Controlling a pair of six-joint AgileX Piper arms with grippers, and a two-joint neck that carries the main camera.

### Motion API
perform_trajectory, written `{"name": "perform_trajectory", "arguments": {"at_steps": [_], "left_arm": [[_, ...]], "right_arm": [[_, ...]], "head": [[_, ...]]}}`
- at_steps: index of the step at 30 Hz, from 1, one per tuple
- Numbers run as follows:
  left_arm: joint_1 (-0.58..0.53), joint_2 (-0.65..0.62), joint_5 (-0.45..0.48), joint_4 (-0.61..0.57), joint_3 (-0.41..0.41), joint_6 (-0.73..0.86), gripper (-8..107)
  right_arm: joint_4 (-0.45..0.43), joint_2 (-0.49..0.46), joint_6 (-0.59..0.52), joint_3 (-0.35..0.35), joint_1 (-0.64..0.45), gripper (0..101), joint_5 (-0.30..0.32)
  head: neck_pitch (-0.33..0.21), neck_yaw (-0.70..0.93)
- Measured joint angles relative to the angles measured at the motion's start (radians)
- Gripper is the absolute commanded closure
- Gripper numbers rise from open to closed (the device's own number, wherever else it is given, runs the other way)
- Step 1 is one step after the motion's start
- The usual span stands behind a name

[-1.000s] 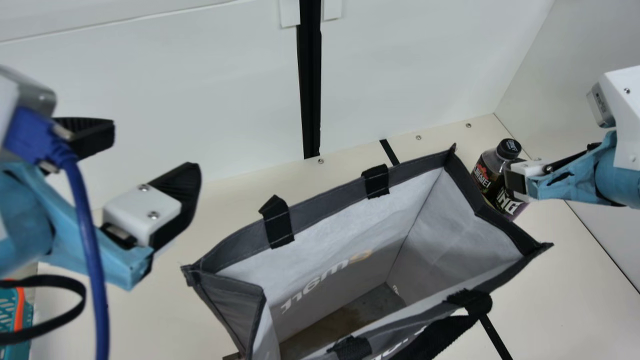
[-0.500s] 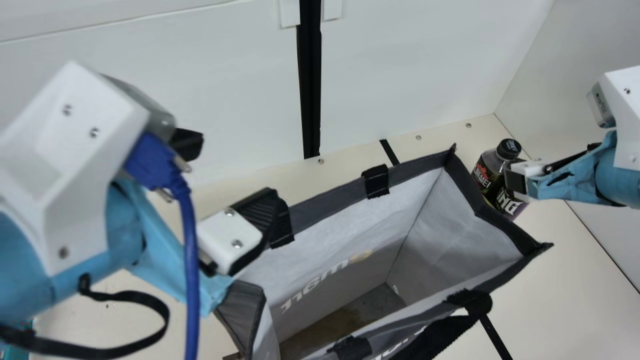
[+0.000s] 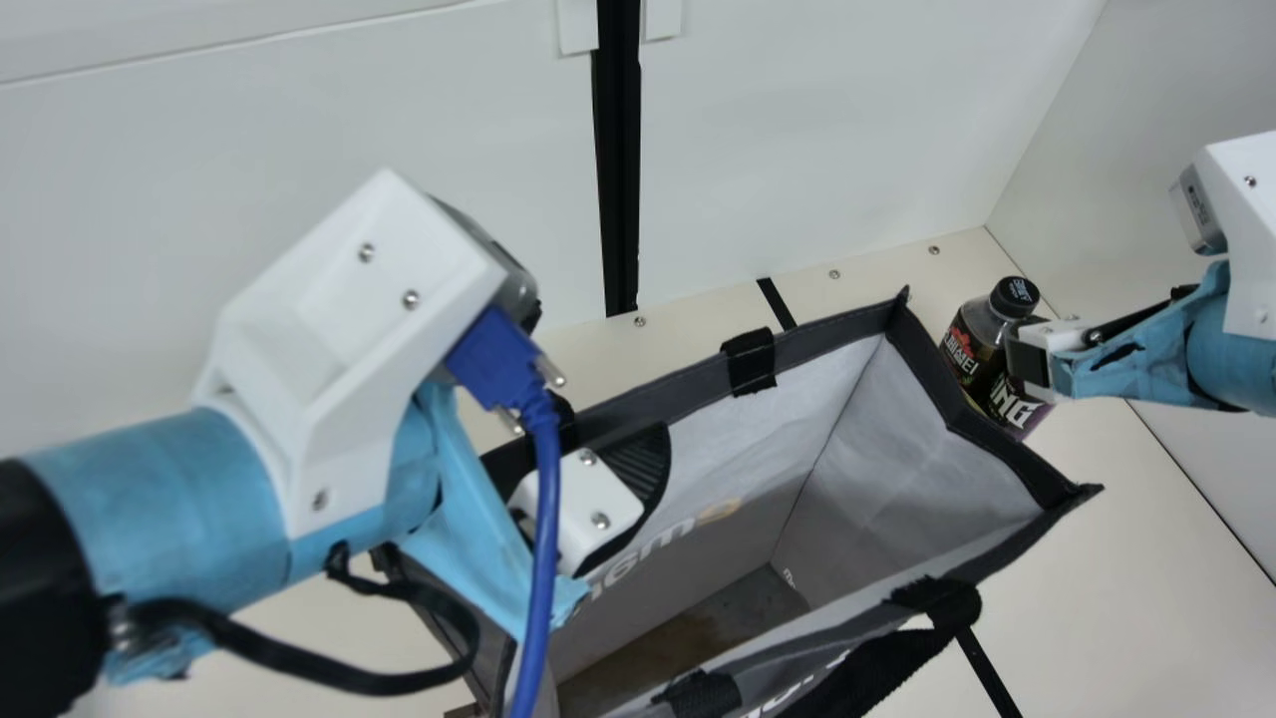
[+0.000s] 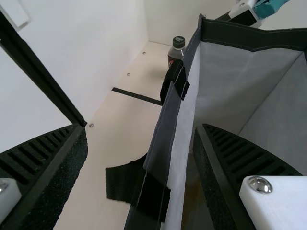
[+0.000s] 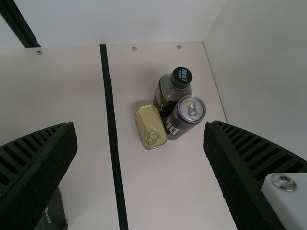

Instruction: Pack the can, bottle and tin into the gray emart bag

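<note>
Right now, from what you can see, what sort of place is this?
Probably a robot test station, perhaps in a laboratory. I judge by the cream flat table enclosed by plain white panels, and by the blue-wrapped left robot arm and right robot arm above it.

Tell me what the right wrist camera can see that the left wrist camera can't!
Right but not left: the gold tin and the purple can.
Left but not right: the bag's pale inside and the black handle straps.
Both: the bottle, some of the bag's dark outside, the black table stripe and black fingers, spread apart.
</note>
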Motion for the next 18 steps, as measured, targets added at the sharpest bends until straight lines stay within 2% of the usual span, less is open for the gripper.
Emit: {"name": "perform_trajectory", "arguments": {"at_steps": [18], "left_arm": [[0.011, 0.099, 0.001, -0.087, 0.013, 0.018, 9]], "right_arm": [[0.000, 0.000, 0.000, 0.000, 0.000, 10, 0.000]], "head": [[0.000, 0.000]]}}
